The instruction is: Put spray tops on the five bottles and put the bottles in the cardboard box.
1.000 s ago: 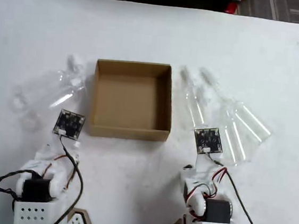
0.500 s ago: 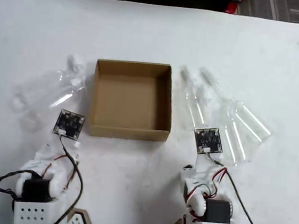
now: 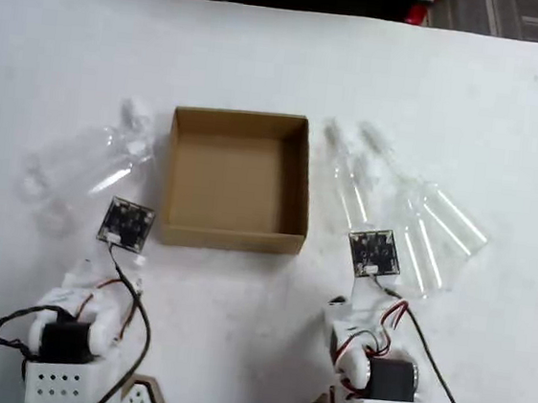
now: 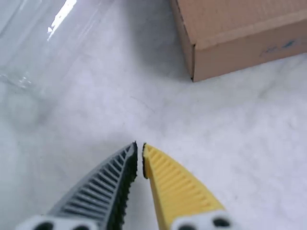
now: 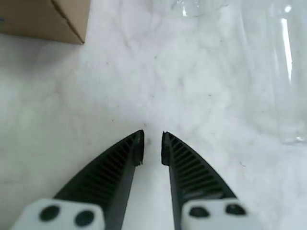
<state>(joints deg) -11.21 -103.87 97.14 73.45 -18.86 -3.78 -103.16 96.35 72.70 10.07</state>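
Observation:
The open, empty cardboard box (image 3: 238,179) sits mid-table. Clear plastic bottles lie on their sides on both sides of it: some to its left (image 3: 91,159) and several to its right (image 3: 411,221). My left gripper (image 4: 140,149), with one grey and one yellow finger, is shut on nothing, low over bare table near the box's corner (image 4: 225,43), with a clear bottle (image 4: 43,43) beyond it. My right gripper (image 5: 152,142) has black fingers, shut with a thin slit and nothing between them. It faces a box corner (image 5: 48,19) and a clear bottle (image 5: 278,72).
Both arm bases stand at the near edge, the left arm (image 3: 66,349) and the right arm (image 3: 375,386), with loose cables beside them. White table (image 3: 265,57) stretches behind the box to the far edge.

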